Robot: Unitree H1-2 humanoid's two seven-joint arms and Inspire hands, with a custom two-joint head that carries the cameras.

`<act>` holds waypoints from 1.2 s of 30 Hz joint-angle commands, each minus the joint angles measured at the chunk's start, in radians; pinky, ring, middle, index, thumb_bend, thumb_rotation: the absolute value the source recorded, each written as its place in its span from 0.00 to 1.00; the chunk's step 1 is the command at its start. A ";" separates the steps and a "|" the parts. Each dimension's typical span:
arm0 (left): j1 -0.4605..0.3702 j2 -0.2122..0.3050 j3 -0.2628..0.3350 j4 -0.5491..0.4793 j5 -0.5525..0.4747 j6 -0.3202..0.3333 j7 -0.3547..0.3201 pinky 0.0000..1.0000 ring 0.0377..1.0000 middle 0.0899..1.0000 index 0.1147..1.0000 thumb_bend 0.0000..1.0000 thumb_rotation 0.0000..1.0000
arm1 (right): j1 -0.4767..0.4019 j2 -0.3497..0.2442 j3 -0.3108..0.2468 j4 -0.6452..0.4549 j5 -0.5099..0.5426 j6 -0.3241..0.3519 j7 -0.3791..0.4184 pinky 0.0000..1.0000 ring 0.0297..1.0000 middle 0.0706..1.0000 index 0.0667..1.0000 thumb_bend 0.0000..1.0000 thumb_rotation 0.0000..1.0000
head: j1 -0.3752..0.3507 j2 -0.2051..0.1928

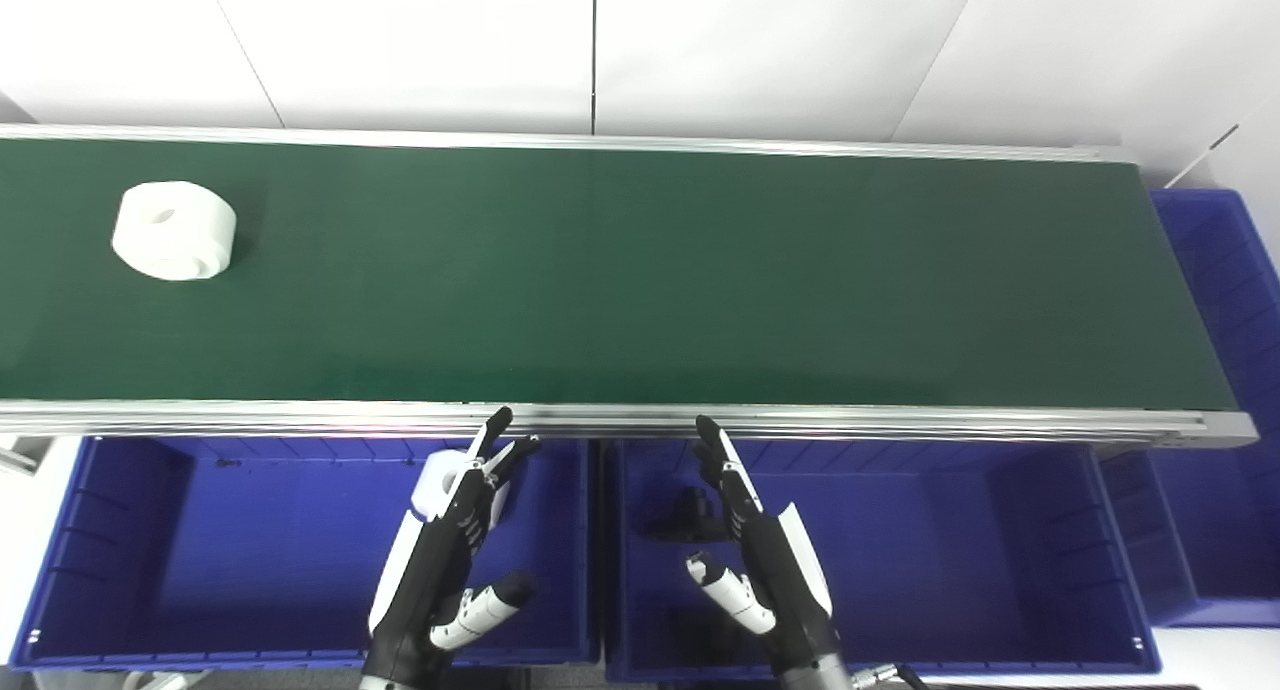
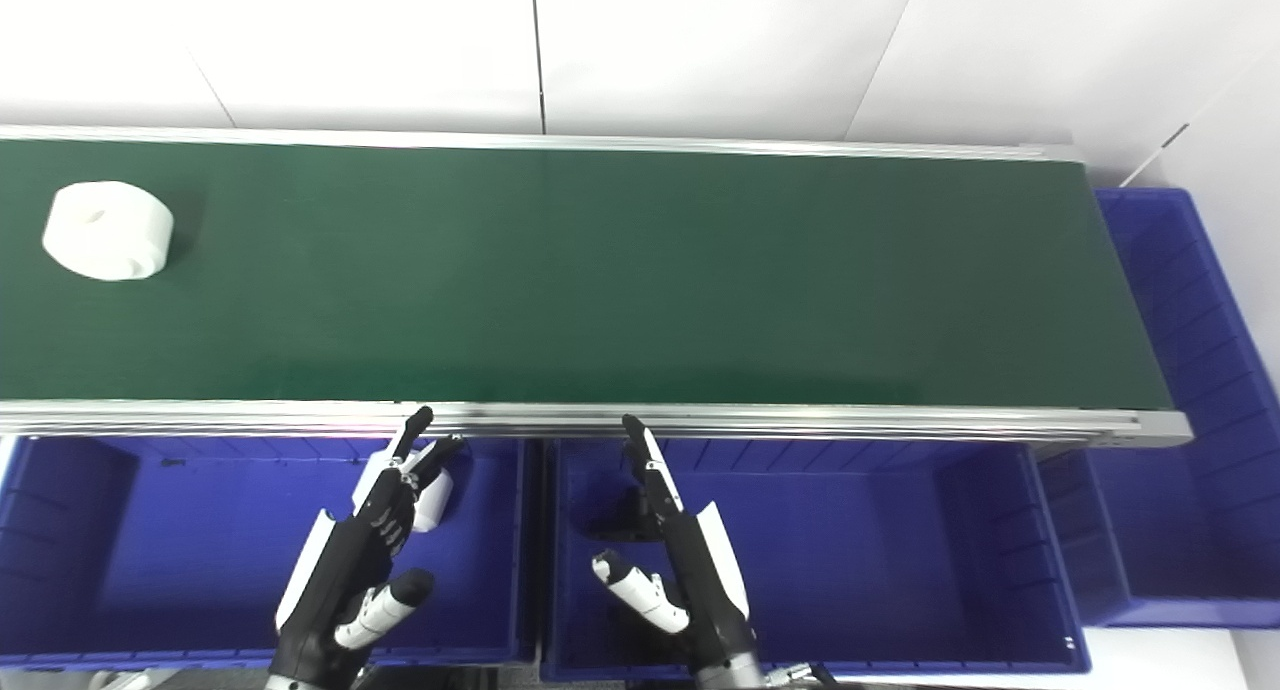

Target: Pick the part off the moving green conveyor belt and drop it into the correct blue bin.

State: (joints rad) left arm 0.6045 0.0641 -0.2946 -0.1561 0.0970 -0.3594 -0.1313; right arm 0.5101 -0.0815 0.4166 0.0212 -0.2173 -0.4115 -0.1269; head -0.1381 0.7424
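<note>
The white part [image 1: 174,231], a short thick cylinder with a hole in its top, lies on the green conveyor belt [image 1: 640,280] far to the left, toward the far side of the belt and well apart from both hands, so the pick has not begun for this piece. The left hand [image 1: 440,560] hangs over the left blue bin [image 1: 60,570] near the belt's near rail, its fingers [image 1: 495,432] released, spread and holding nothing; the right hand [image 1: 760,550] hangs likewise over the middle blue bin [image 1: 1000,570], fingers stretched out and empty. A white piece [image 1: 437,483] already lies in the left bin, partly hidden behind the left hand, and a dark piece [image 1: 685,518] lies in the middle bin, which suggests sorting by colour is under way and the white part belongs in the left bin. A third blue bin [image 1: 1225,300] stands at the belt's right end. Left to do: reach, grasp, carry, drop. No brand, label or writing can be read anywhere
</note>
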 commanded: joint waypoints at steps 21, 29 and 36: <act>0.000 -0.001 -0.016 -0.020 -0.020 0.005 -0.005 1.00 1.00 1.00 1.00 0.83 0.76 | 0.005 0.001 -0.006 -0.021 0.010 -0.057 0.018 0.96 0.98 1.00 1.00 0.79 0.88 | 0.036 -0.026; -0.022 -0.016 -0.031 0.049 -0.009 -0.033 -0.002 1.00 1.00 1.00 1.00 0.84 0.74 | -0.006 -0.022 -0.006 0.012 0.038 -0.058 0.014 0.96 0.97 1.00 1.00 0.80 0.87 | 0.139 -0.106; -0.032 -0.046 -0.037 0.107 0.008 -0.068 0.016 0.92 0.98 0.99 1.00 0.85 0.72 | -0.021 -0.043 0.000 0.051 0.070 -0.058 0.004 0.97 0.97 1.00 1.00 0.83 0.88 | 0.183 -0.178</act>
State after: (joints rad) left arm 0.5748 0.0260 -0.3221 -0.0430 0.1055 -0.3823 -0.1220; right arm 0.4971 -0.1221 0.4124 0.0792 -0.1584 -0.4116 -0.1177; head 0.0444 0.5631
